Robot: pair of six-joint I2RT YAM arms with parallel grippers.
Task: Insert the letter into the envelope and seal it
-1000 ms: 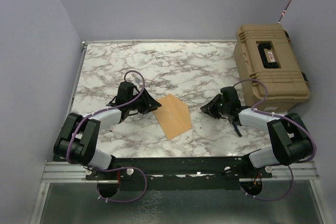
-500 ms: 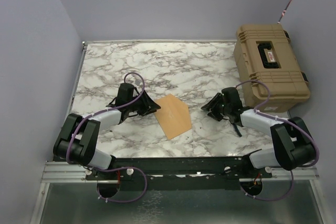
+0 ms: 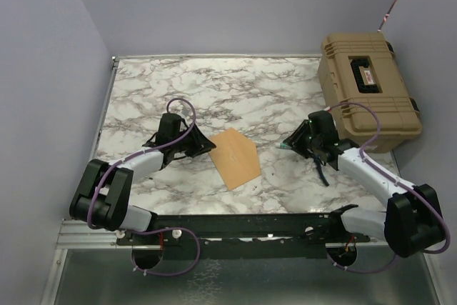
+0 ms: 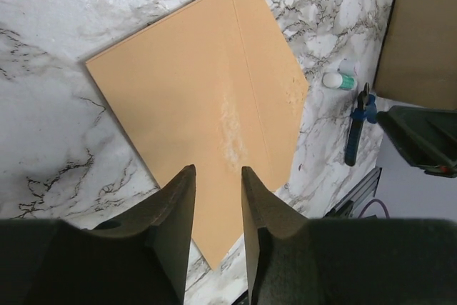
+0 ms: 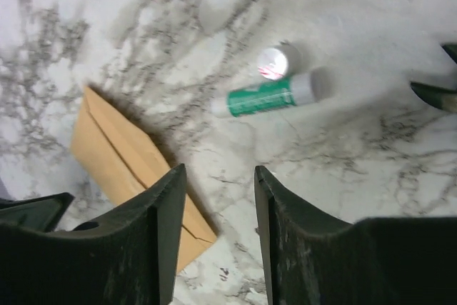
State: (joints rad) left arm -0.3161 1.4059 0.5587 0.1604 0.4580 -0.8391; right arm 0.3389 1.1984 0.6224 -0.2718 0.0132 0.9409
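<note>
The orange-brown kraft paper envelope [image 3: 236,157] lies flat on the marble worktop [image 3: 214,91]. The left pincer [image 4: 216,173] hangs over it, parted and empty. The right pincer [image 5: 219,173] is released near a green glue stick [image 5: 268,96].

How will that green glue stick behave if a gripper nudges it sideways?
The glue stick lies on its side and looks round, so it would probably roll rather than slide. The marble table looks smooth, so little would stop it. It seems small and plastic, likely light.

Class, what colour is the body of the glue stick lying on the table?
Green, with white ends; the glue stick shows best in the right wrist view.
</note>
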